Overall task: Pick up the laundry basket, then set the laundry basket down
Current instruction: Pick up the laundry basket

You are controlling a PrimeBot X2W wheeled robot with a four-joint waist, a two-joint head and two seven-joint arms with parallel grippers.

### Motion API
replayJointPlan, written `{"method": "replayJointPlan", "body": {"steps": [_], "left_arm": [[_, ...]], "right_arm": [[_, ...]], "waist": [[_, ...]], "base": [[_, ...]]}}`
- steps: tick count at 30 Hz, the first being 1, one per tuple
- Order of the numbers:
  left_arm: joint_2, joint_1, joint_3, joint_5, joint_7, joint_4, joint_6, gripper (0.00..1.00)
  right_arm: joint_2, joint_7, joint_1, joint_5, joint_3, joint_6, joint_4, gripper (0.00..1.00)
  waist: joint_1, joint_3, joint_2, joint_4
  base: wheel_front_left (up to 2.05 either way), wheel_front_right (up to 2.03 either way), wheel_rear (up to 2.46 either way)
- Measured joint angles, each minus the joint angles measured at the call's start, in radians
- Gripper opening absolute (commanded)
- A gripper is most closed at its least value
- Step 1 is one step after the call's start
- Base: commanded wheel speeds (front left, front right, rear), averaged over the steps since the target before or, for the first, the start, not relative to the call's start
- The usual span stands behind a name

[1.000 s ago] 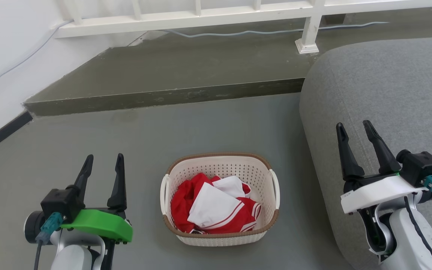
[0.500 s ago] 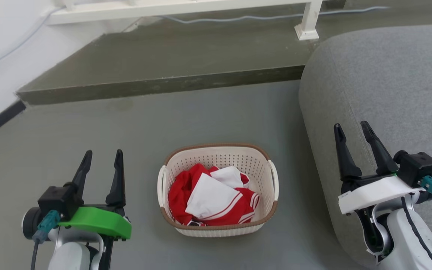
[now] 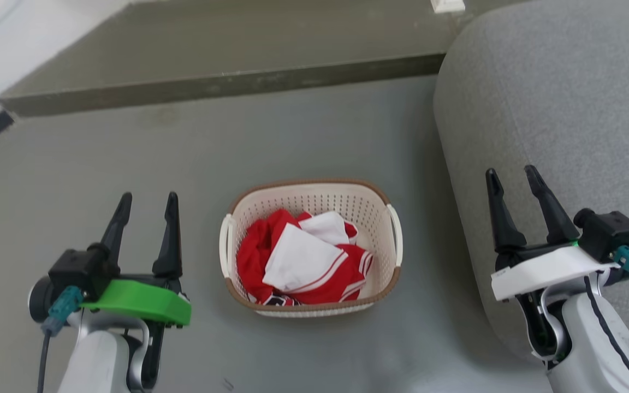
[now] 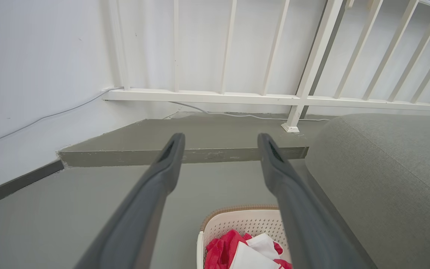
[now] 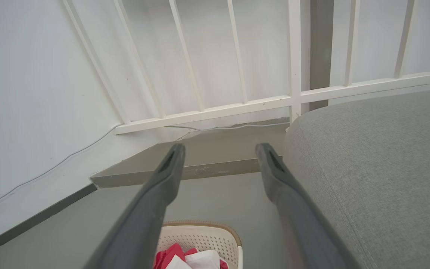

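Grey floor [image 3: 129, 164], laundry basket [image 3: 314, 204] sits on it near a grey sofa [image 3: 555, 82], between left end effector [image 3: 148, 196] and right end effector [image 3: 508, 172], both open, empty. Looks light, stiff plastic; clothes [image 3: 298, 262] inside soft. Grab white side handles [image 3: 224, 245].

Bright, soft, even light with faint shadows. The head view is slightly smeared, with a pale sheen on the floor [image 3: 413, 360] at 5 o'clock. Wrist views splay the railing [image 4: 237, 98] edgeward; fingers [image 4: 136, 224] blur near the lens.
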Motion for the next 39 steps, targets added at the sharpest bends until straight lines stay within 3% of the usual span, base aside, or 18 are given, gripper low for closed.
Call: {"method": "replayJointPlan", "body": {"steps": [25,39], "left_arm": [[-0.002,-0.179,0.015,0.003,-0.003,-0.015,-0.018,1.00],[0.001,-0.292,0.006,-0.001,-0.005,0.083,-0.027,1.00]], "right_arm": [[0.021,0.000,-0.159,-0.016,-0.001,0.003,-0.012,1.00],[0.027,-0.003,-0.277,-0.021,0.016,0.002,0.095,1.00]], "waist": [[0.0000,0.265,0.0000,-0.016],[0.0001,0.422,0.0000,-0.020]], "base": [[0.00,0.00,0.00],[0.00,0.00,0.00]]}}
